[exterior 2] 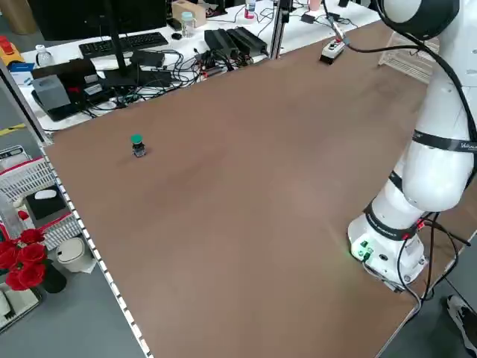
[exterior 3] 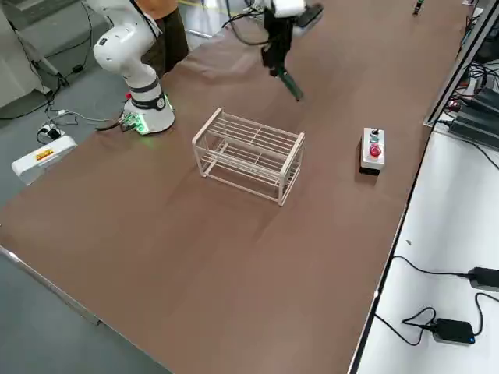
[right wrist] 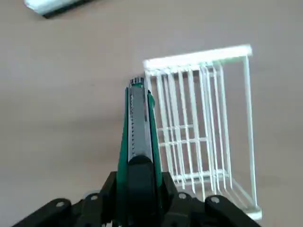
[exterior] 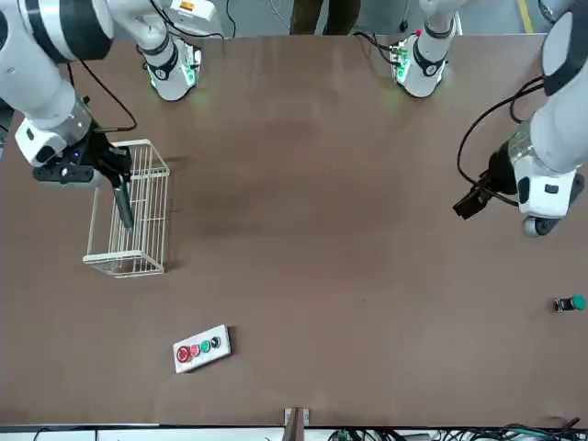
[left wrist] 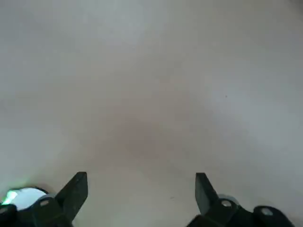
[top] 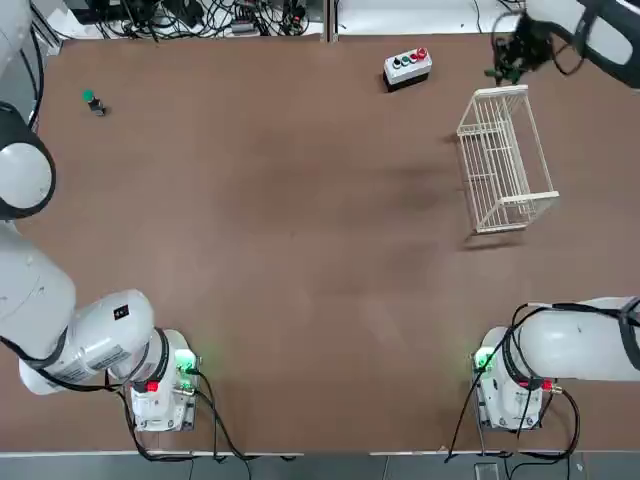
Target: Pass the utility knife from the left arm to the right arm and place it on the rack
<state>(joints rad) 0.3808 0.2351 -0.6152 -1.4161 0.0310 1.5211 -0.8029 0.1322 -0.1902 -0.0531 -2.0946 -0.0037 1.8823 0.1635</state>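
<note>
1 wire rack [top: 507, 162], right gripper [right wrist: 139, 189] nearby

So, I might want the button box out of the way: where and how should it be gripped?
Probably straight from above, pinching the middle of the long sides of the button box: it lies flat, is narrowest there, and its buttons are on top. The right gripper, beyond the rack's far end, already holds the knife.
</note>
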